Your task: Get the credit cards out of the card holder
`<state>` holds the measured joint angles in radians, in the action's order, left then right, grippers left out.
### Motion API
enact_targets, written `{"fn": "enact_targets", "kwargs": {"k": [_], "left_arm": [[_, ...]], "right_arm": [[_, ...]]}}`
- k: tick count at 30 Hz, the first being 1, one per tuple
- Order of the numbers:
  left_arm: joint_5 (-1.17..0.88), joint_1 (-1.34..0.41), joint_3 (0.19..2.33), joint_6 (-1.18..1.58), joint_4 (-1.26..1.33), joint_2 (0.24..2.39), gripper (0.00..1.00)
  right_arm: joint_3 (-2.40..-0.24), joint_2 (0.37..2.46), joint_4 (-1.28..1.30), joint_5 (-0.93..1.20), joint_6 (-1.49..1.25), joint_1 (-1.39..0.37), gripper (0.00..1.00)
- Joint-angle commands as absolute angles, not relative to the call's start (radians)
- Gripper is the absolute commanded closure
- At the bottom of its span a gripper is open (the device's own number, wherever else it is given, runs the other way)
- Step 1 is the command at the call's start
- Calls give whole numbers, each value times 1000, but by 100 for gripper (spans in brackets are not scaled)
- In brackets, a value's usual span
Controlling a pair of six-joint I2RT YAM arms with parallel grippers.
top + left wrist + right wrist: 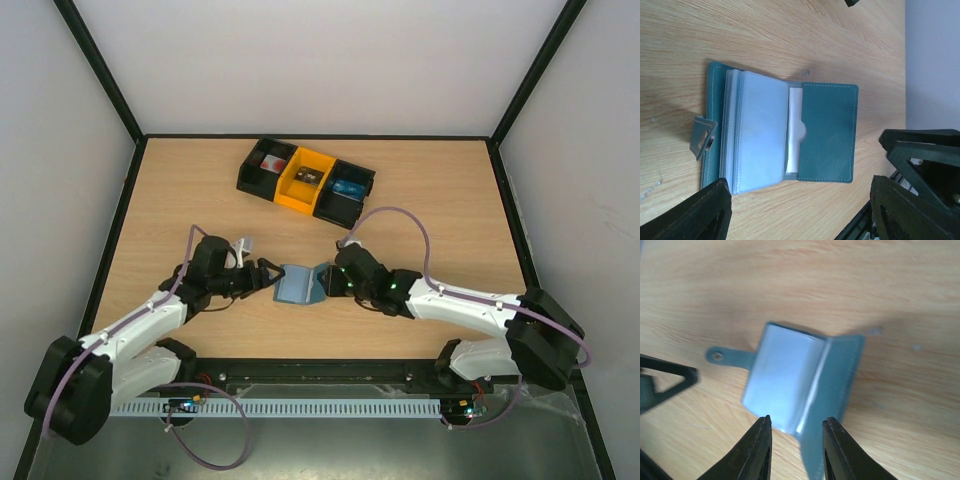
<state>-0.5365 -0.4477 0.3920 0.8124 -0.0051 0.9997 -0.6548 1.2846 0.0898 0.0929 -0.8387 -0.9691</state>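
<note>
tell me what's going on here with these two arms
Two robot arms meet at a slate-blue card holder lying open on the wooden table. The left gripper is open just beside its left edge, holding nothing. The right gripper has its jaws a little apart at the right flap, with no firm grip visible. The clear sleeves and a white card sit in the holder, so nothing is out yet.
</note>
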Motion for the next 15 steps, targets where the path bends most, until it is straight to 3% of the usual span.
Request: {"fn": "enact_targets", "kwargs": {"k": [1,10,15], "left_arm": [[-603,-429,400,857,110,1052,23],[-599,-410,404,873,152,1094,26],[-611,-402,404,896,163,1120,29]], "right_arm": [[-720,1306,31,117,-862,-974,73],[-754,1449,-124,253,-899,-975,78],[-746,1502,-78,209,-829,-975,80]]}}
